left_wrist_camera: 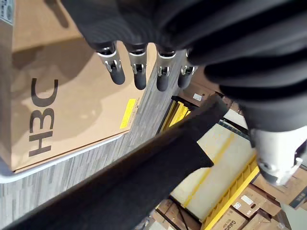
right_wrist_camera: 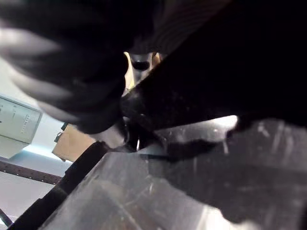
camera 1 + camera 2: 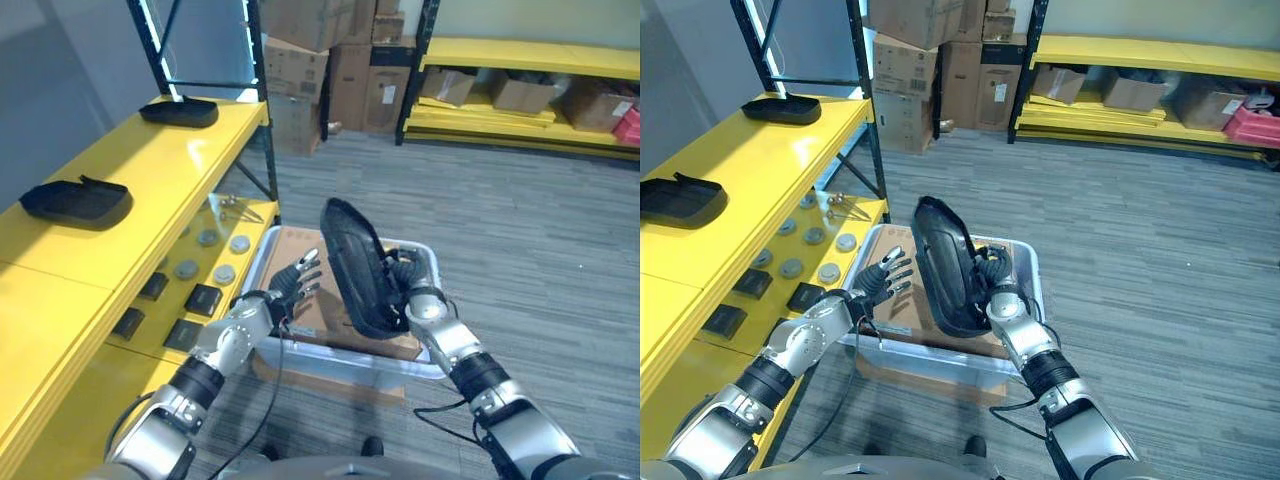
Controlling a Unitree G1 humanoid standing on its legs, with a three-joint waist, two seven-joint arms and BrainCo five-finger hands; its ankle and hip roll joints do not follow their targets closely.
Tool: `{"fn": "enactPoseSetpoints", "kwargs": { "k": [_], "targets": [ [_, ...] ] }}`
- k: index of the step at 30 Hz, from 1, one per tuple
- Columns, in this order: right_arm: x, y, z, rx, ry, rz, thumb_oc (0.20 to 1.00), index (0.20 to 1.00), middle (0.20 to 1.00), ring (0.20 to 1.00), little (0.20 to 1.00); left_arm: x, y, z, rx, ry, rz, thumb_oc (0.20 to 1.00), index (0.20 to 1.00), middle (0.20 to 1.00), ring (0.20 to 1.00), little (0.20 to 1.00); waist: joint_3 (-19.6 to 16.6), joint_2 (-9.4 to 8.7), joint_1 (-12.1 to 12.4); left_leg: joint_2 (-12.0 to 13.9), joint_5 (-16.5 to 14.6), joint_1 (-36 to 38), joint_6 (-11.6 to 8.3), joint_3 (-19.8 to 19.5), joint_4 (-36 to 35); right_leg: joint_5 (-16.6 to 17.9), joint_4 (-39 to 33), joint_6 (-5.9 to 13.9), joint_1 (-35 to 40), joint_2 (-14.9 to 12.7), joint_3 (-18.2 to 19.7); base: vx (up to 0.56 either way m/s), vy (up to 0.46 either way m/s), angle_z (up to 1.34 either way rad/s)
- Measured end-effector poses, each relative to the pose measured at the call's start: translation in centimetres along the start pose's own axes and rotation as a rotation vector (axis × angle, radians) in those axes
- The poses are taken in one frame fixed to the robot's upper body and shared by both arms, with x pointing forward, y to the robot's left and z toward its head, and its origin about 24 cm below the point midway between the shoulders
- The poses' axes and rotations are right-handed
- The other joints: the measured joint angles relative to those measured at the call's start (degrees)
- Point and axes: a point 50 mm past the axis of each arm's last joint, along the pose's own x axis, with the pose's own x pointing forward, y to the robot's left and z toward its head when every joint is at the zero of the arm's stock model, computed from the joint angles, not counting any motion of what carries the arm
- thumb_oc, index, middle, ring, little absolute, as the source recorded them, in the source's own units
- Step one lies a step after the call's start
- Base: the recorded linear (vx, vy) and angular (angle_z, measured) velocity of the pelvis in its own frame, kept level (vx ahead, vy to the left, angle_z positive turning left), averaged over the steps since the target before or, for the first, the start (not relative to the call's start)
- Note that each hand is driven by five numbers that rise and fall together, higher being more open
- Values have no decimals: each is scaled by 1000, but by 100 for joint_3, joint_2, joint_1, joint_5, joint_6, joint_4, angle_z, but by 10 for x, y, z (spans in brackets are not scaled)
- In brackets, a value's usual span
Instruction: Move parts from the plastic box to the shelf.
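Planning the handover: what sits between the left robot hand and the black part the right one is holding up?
Nothing: in the left eye view a bare gap separates the open left robot hand from the black part, with the cardboard carton in the plastic box below it.

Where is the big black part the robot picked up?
The black part is held upright in the right hand above the plastic box, just right of the open left hand.

Matt black plastic part (image 3: 355, 265), glossy yellow shelf (image 3: 170, 165), brown cardboard (image 3: 310, 290)
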Motion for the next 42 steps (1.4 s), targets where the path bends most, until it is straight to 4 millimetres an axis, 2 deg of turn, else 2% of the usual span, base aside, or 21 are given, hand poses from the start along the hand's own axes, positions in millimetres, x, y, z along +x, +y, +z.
{"fn": "enactPoseSetpoints", "kwargs": {
  "k": [11,19,27,37,42],
  "targets": [
    [-4,13,0,-1,-1,38,200,200,200,200,200,1,-12,-21,50,116,-61,1000,1000,1000,1000,1000,0,1,-30,0,-1,22,0,5,0,2,0,0,4,1,29,2,0,-1],
    [-5,15,0,-7,2,46,200,200,200,200,200,2,-17,-24,66,127,-81,1000,1000,1000,1000,1000,2,4,-64,0,1,38,1,17,-1,-8,0,20,8,1,45,1,0,0],
    [-6,19,-3,-27,12,63,200,200,200,200,200,0,-27,-18,82,91,-123,1000,1000,1000,1000,1000,7,11,-87,1,4,42,6,20,-1,-4,0,20,9,0,45,0,0,0],
    [-8,24,-4,-38,15,112,200,200,200,200,200,0,-26,-22,169,102,-109,1000,1000,1000,1000,1000,5,14,-85,1,5,44,5,21,-1,-2,0,20,10,0,47,0,0,0],
    [-10,29,-4,-52,15,136,200,200,200,200,200,0,-24,-26,294,117,-82,1000,1000,1000,1000,1000,3,18,-88,1,5,48,5,23,-1,-2,0,19,13,0,53,0,0,0]
  ]
}}
